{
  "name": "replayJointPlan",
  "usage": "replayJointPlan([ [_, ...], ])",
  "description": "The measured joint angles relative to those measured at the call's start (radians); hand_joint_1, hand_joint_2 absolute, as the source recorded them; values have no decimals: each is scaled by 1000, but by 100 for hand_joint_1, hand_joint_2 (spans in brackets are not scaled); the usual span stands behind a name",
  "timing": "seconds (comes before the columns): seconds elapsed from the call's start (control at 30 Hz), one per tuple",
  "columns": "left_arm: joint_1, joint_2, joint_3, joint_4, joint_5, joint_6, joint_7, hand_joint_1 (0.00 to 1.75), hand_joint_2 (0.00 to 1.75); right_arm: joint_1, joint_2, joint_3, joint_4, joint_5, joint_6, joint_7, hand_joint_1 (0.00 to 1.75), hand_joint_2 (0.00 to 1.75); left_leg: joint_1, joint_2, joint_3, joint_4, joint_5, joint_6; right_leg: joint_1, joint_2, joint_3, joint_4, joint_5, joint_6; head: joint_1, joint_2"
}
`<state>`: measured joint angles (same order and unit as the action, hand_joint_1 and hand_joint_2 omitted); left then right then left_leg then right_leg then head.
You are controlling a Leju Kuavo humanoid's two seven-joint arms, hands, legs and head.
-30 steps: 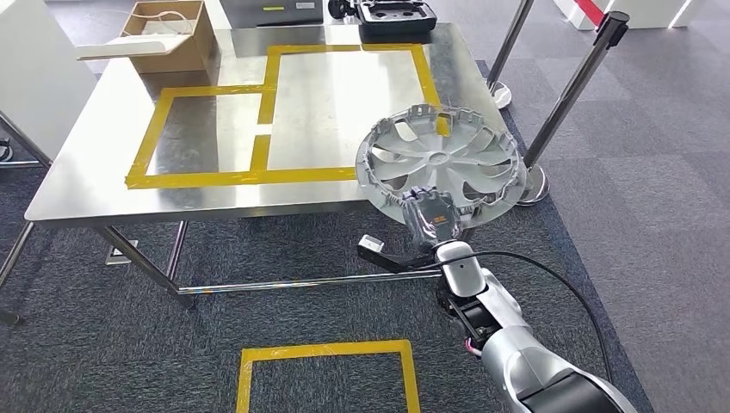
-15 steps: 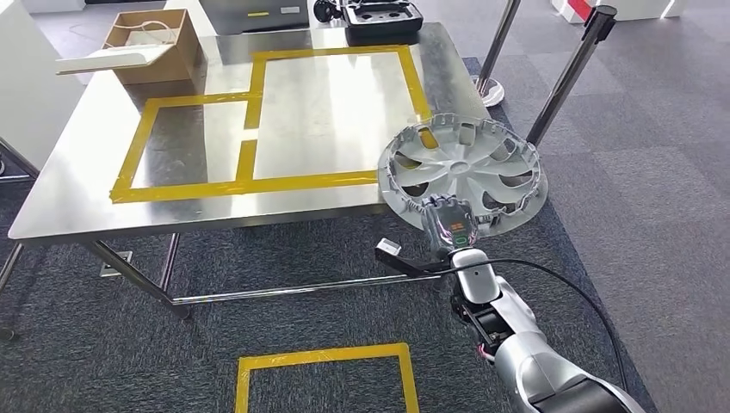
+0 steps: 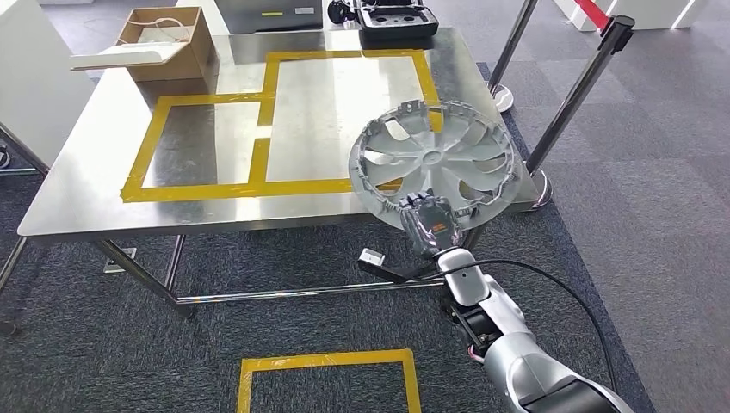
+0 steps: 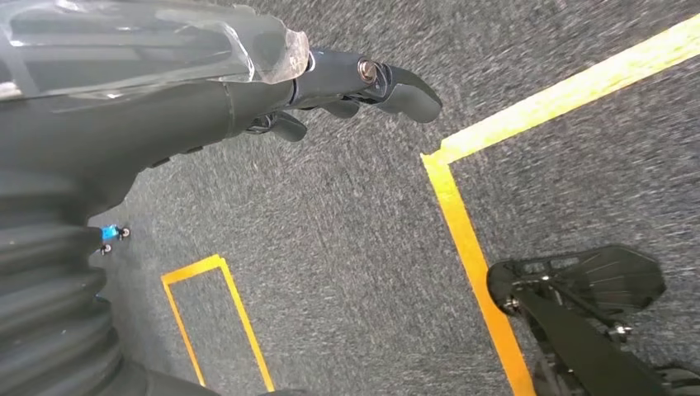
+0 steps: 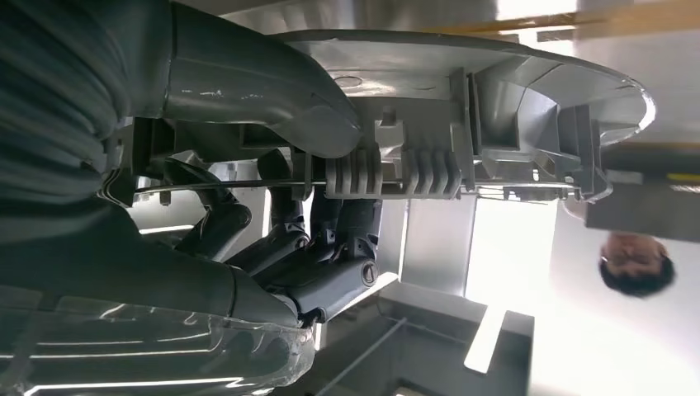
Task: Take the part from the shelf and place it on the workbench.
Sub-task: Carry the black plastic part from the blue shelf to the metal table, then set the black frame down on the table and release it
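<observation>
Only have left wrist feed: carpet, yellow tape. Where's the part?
Observer: The right hand grips the silver hubcap by its near rim, above the steel workbench's near right corner.
Operator: Is it down on the bench?
Observer: Not flat. It is tilted, and part of it overhangs the near edge above the carpet.
Operator: How secure is the grip?
Observer: In the right wrist view the thumb lies across one side of the rim and the fingers curl against the other.
Operator: What's on the bench?
Observer: Yellow tape rectangles, with a cardboard box and a black case at the far edge.
</observation>
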<state>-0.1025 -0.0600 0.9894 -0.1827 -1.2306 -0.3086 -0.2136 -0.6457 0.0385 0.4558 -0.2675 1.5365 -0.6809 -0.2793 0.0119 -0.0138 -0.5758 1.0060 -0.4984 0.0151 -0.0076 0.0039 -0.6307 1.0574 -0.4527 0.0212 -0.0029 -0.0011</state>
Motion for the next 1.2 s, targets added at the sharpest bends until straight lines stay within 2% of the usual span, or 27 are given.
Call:
replayJointPlan([
  [0.03,-1,0,0,0,0,0,0,0,175,-2,12,8,-2,9,-3,-7,175,175,-2,2,-1,0,-2,-5,2,0,12,-27,4,-2,0,0],
  [0.17,-4,0,0,0,-1,0,0,0,175,-5,45,46,-6,22,-3,-14,175,175,-1,5,-6,12,-18,-24,0,2,21,-39,-8,-21,-3,0],
  [0.23,-4,1,0,0,-1,0,-1,0,175,-6,52,55,-7,22,-2,-13,175,175,0,7,-51,100,-63,-32,-3,0,28,-41,-11,-31,-7,0],
  [0.3,-3,3,0,0,-1,0,-1,0,175,-7,55,63,-8,22,0,-12,175,175,1,8,-126,238,-113,-36,-3,-1,31,-41,-14,-36,-9,0],
  [0.33,-2,3,0,0,-1,0,-1,0,175,-6,55,67,-7,22,2,-11,175,175,1,8,-153,281,-117,-37,-2,-1,33,-40,-17,-38,-9,0],
  [0.37,-2,3,0,0,-1,0,-1,0,175,-5,55,70,-7,22,4,-9,175,175,1,8,-162,284,-102,-37,-3,0,37,-40,-19,-38,-9,0],
  [0.4,-2,4,0,0,-1,0,-1,0,175,-4,55,74,-6,22,8,-7,175,175,1,8,-151,249,-69,-36,-3,1,43,-40,-23,-36,-9,0],
  [0.47,-3,6,0,0,0,0,-2,0,175,-3,54,78,-6,22,12,-3,175,175,1,8,-92,114,5,-34,-2,4,54,-40,-31,-30,-9,0],
  [0.5,-3,6,0,0,0,0,-2,0,175,-4,54,80,-6,22,13,-1,175,175,0,8,-65,58,24,-32,0,5,56,-39,-35,-26,-10,0],
  [0.53,-3,7,0,0,0,0,-3,0,175,-5,54,80,-6,22,13,-1,175,175,-1,7,-48,25,31,-29,2,6,56,-39,-37,-21,-9,0],
  [0.57,-3,7,0,0,0,0,-3,0,175,-6,53,81,-6,23,13,0,175,175,-2,7,-41,14,26,-25,4,7,55,-40,-38,-17,-9,0],
  [0.67,-2,6,0,0,1,0,-4,0,175,-6,52,85,-6,22,13,0,175,175,1,6,-35,7,24,-7,2,7,53,-35,-48,-2,-7,0],
  [0.7,-3,6,0,0,1,0,-4,0,175,-6,51,87,-6,22,13,1,175,175,3,7,-32,5,24,0,1,7,40,-7,-63,3,-5,0],
  [0.73,-3,6,0,0,2,0,-5,0,175,-6,50,88,-6,22,14,2,175,175,5,7,-29,3,22,5,1,6,15,44,-87,7,-4,0],
  [0.8,-3,7,0,0,2,0,-5,0,175,-5,48,92,-5,22,14,6,175,175,4,7,-25,3,17,13,0,6,-61,188,-139,12,-2,0],
  [0.83,-2,8,0,0,3,0,-5,0,175,-4,46,94,-4,21,15,7,175,175,4,6,-23,3,15,15,0,6,-94,243,-150,12,-2,0],
  [0.87,-1,8,0,0,4,0,-5,0,175,-2,44,95,-4,21,18,8,175,175,3,5,-19,3,12,16,0,6,-110,263,-143,11,-1,0],
  [0.9,-1,8,0,0,4,1,-6,0,175,-1,42,96,-3,21,21,9,175,175,3,3,-14,3,9,15,0,6,-105,237,-116,7,-1,0],
  [0.97,0,7,0,0,5,1,-8,0,175,-1,39,98,-3,22,29,12,175,175,2,1,-2,3,1,10,2,5,-50,100,-36,-4,-1,0],
  [1.0,0,7,0,0,5,1,-9,0,175,-2,38,99,-3,22,32,14,175,175,0,0,1,4,-4,6,4,4,-19,32,-10,-9,-1,0],
  [1.03,0,7,0,0,5,1,-10,0,175,-3,37,101,-2,22,34,15,175,175,-1,0,3,4,-7,2,6,3,2,-12,2,-12,-1,0],
  [1.07,0,7,0,0,5,2,-10,0,175,-4,36,102,-2,22,35,16,175,175,-2,1,2,4,-9,-3,8,2,11,-31,1,-14,-2,0],
  [1.17,1,7,0,0,5,2,-11,0,175,-6,34,104,-2,22,43,18,175,175,-1,3,0,6,-18,-19,5,4,19,-42,-4,-23,-2,0],
  [1.2,1,7,0,0,5,2,-11,0,175,-6,33,104,-2,22,45,19,175,175,0,4,-9,25,-31,-24,3,4,23,-45,-4,-27,-4,0],
])
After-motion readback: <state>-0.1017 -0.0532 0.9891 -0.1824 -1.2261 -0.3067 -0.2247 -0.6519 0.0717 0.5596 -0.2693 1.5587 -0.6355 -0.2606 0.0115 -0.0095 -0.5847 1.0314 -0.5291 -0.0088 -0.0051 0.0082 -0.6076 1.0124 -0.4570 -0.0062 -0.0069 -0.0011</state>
